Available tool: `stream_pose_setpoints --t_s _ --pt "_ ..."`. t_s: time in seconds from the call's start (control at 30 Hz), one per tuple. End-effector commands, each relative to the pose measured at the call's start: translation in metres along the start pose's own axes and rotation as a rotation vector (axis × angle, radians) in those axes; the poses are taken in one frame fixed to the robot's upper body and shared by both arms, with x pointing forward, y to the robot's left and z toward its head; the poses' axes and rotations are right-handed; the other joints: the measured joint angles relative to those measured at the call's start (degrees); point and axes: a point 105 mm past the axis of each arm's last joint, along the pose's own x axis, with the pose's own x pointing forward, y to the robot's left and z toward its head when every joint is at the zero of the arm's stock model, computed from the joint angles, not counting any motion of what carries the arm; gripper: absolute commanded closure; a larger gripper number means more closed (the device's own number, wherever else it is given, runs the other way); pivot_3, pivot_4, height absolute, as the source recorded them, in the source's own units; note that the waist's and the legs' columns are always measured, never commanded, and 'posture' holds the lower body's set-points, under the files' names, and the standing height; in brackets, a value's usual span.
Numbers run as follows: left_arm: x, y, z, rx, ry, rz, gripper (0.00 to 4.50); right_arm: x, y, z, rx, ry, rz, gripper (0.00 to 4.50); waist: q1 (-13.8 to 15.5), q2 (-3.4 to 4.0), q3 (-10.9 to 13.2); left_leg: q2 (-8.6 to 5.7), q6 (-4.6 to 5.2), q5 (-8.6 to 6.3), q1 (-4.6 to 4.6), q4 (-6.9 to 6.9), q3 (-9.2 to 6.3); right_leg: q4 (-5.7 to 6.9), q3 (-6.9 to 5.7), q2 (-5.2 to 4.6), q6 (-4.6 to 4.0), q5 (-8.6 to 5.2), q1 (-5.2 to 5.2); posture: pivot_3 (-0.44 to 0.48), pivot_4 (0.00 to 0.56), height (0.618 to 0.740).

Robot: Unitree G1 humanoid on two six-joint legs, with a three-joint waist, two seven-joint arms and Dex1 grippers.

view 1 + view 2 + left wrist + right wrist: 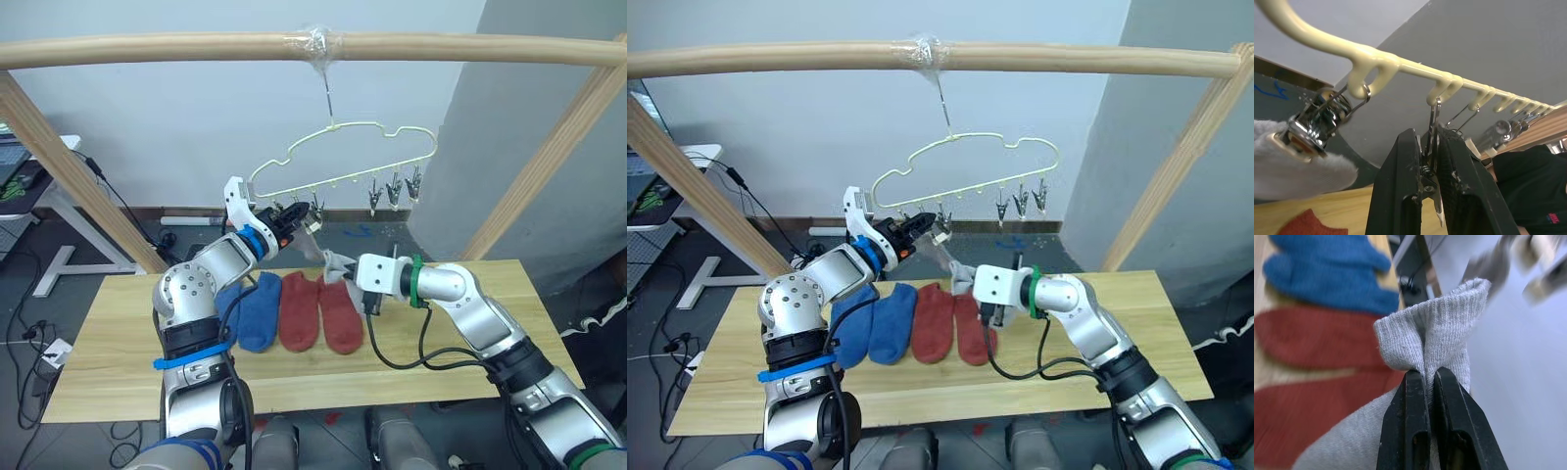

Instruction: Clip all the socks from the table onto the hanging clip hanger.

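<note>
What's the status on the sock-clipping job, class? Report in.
Left gripper shut on a clip of the clip hanger. Right gripper shut on grey sock. Blue and red socks on table. Nothing in the way.

A pale yellow clip hanger (343,157) hangs above the bench (118,372), its silver clips in a row. Two blue socks (257,311) and two rust red socks (318,313) lie flat between the tools. A light grey sock (1435,342) is pinched in the right tool (1430,382).
</note>
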Motion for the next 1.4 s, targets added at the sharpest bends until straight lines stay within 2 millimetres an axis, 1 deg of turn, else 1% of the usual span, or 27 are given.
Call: stream_pose_setpoints --t_s 0.03,0.1,0.2,0.23,0.33,0.43,0.53,0.6,0.73,1.03,1.17,1.37,1.4 --pt "-0.004 -0.02 0.005 0.029 0.002 -0.074 4.32 0.008 -0.018 0.021 -0.046 -0.036 -0.045 4.48 0.0 0.0 0.0 0.0 -0.01 0.0 -0.1 0.0 0.0 -0.02 0.0 0.0 -0.01 0.0 -0.08 0.027 0.176 0.74" --pt "-0.005 -0.022 0.003 0.041 0.014 -0.083 4.32 0.009 -0.023 0.025 -0.067 -0.039 -0.056 4.48 0.2 0.0 0.0 -0.01 -0.02 0.01 -0.15 0.0 0.0 -0.01 -0.01 -0.01 -0.01 0.01 -0.14 0.027 0.176 0.74" --pt "-0.007 -0.024 0.002 0.052 0.022 -0.09 4.32 0.01 -0.025 0.027 -0.068 -0.041 -0.063 4.48 0.6 0.0 0.0 -0.01 -0.02 0.01 -0.2 0.0 -0.02 -0.03 -0.03 -0.01 -0.02 0.01 -0.19 0.027 0.176 0.74" --pt "-0.008 -0.023 0.002 0.053 0.019 -0.083 4.32 0.01 -0.026 0.027 -0.089 -0.037 -0.071 4.48 0.6 0.0 0.0 0.0 -0.02 0.01 -0.21 -0.01 -0.03 -0.03 -0.04 -0.01 -0.03 0.0 -0.2 0.042 0.17 0.74" --pt "-0.01 -0.023 -0.001 0.052 0.017 -0.08 4.32 0.01 -0.029 0.031 -0.148 -0.03 -0.078 4.48 0.9 0.0 0.0 -0.01 -0.03 0.01 -0.26 -0.01 -0.02 -0.04 -0.03 -0.02 -0.03 0.0 -0.24 0.042 0.17 0.74" --pt "-0.01 -0.025 -0.005 0.063 0.031 -0.091 4.32 0.011 -0.032 0.03 -0.169 -0.023 -0.088 4.48 0.9 0.0 0.0 0.0 -0.03 0.01 -0.29 -0.01 -0.02 -0.03 -0.04 -0.02 -0.03 0.0 -0.29 0.048 0.168 0.74" --pt "-0.012 -0.026 -0.007 0.08 0.047 -0.102 4.32 0.009 -0.041 0.028 -0.238 0.001 -0.122 4.48 0.9 0.0 0.0 -0.01 -0.04 0.02 -0.29 -0.01 -0.02 -0.02 -0.04 -0.02 -0.03 0.01 -0.29 0.048 0.168 0.74" --pt "-0.012 -0.026 -0.006 0.075 0.042 -0.102 4.32 0.008 -0.044 0.028 -0.24 -0.001 -0.132 4.48 0.9 0.0 0.0 -0.01 -0.05 0.02 -0.29 -0.01 -0.02 -0.02 -0.04 -0.02 -0.03 0.01 -0.29 0.046 0.168 0.74" --pt "-0.01 -0.022 -0.005 0.088 0.027 -0.083 4.32 0.008 -0.043 0.028 -0.262 -0.011 -0.126 4.48 0.9 0.0 0.0 -0.01 -0.05 0.02 -0.32 -0.01 -0.03 -0.05 -0.04 -0.02 -0.03 0.01 -0.3 0.046 0.166 0.74" --pt "-0.011 -0.022 -0.005 0.087 0.022 -0.088 4.32 0.008 -0.045 0.033 -0.299 -0.027 -0.135 4.48 0.9 0.0 0.0 -0.01 -0.05 0.02 -0.36 -0.01 -0.03 -0.06 -0.05 -0.04 -0.04 0.01 -0.33 0.048 0.165 0.74" --pt "-0.012 -0.023 -0.007 0.091 0.022 -0.092 4.32 0.009 -0.046 0.037 -0.316 -0.036 -0.142 4.48 1.0 0.0 0.0 -0.01 -0.06 0.03 -0.36 -0.01 -0.03 -0.07 -0.05 -0.04 -0.04 0.01 -0.33 0.058 0.148 0.74" --pt "-0.015 -0.026 -0.005 0.096 0.013 -0.113 4.32 0.01 -0.047 0.038 -0.317 -0.041 -0.143 4.48 1.0 0.0 0.0 -0.01 -0.23 0.12 -0.37 -0.01 -0.03 -0.07 -0.05 -0.04 -0.04 0.01 -0.33 0.058 0.148 0.74" --pt "-0.015 -0.027 -0.005 0.094 0.01 -0.115 3.97 0.01 -0.046 0.038 -0.316 -0.041 -0.141 4.49 1.0 0.0 0.0 -0.01 -0.23 0.12 -0.37 -0.01 -0.03 -0.07 -0.05 -0.04 -0.04 0.01 -0.33 0.062 0.148 0.74"
